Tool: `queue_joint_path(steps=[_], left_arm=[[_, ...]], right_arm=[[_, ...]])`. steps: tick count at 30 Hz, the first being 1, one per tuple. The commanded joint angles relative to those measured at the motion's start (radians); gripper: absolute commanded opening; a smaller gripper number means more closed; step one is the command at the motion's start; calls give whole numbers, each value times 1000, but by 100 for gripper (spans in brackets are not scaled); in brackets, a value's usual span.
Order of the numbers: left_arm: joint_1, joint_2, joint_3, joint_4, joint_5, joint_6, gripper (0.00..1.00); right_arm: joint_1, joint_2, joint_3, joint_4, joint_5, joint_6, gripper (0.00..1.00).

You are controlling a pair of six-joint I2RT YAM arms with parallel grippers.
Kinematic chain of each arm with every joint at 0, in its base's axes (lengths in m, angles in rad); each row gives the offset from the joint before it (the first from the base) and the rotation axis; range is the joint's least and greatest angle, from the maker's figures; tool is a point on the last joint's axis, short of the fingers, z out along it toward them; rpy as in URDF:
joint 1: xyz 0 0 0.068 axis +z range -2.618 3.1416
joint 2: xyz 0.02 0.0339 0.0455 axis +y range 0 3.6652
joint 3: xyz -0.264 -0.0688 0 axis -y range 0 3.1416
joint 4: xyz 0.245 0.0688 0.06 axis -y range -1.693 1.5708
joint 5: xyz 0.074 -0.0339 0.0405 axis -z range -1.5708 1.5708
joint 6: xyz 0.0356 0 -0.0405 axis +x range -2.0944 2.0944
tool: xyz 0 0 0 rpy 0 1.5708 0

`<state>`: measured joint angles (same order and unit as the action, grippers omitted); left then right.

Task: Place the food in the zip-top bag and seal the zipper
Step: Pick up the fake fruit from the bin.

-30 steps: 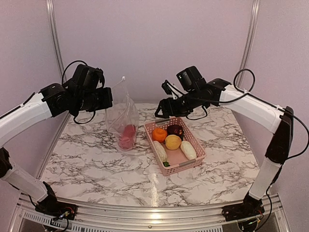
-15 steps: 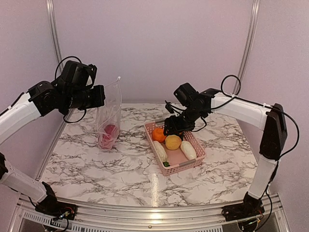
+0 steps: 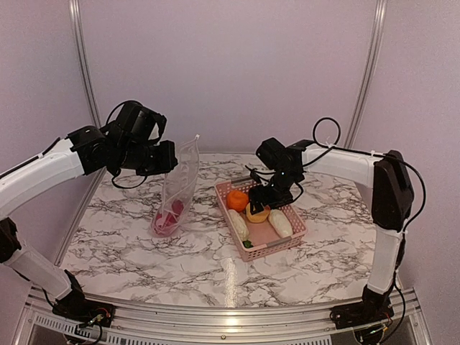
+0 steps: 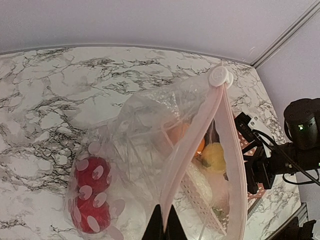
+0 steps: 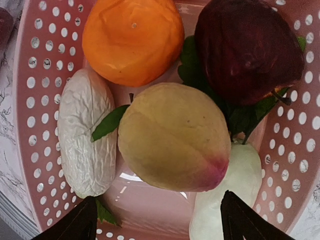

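Note:
My left gripper [image 3: 172,161] is shut on the mouth edge of the clear zip-top bag [image 3: 180,181] and holds it hanging above the table. Its fingertips [image 4: 163,226] pinch the zipper [image 4: 192,150], which runs up to a white slider [image 4: 220,76]. Red food [image 4: 91,196] lies at the bag's bottom. My right gripper [image 5: 157,220] is open and low in the pink basket [image 5: 30,100], its fingers on either side of a yellow fruit [image 5: 172,137]. An orange ball [image 5: 132,37], a dark purple one [image 5: 247,47] and two whitish elongated pieces [image 5: 87,137] [image 5: 230,200] lie around it.
The basket [image 3: 277,248] sits right of centre on the marble table [image 3: 144,266], with the bag to its left. Purple walls and metal posts close the back and sides.
My right gripper has dropped from above the basket down over the yellow fruit and spread a little wider. My left arm has shifted, leaving the bag slanted with its bottom lower on the table.

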<state>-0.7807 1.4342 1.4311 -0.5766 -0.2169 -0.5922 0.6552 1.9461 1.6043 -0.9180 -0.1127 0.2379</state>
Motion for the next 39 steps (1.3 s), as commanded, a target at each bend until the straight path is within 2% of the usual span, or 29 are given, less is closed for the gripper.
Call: queue_joint_path(steps=[1,13,30,39], left_arm=[[3,13,-18,22,25,-12,0],[4,-17,-43,26,29,-36,0],[4,-51,-92,35,24,-68,0],[4,-38,-97,54,39,-70,0]], right_arm=[[-22,49,56,2,13,2,83],[-20,159,149,46,-1,3,85],[-21,143,38,115,-28,28,86],[-21,46,8,120,24,47,76]])
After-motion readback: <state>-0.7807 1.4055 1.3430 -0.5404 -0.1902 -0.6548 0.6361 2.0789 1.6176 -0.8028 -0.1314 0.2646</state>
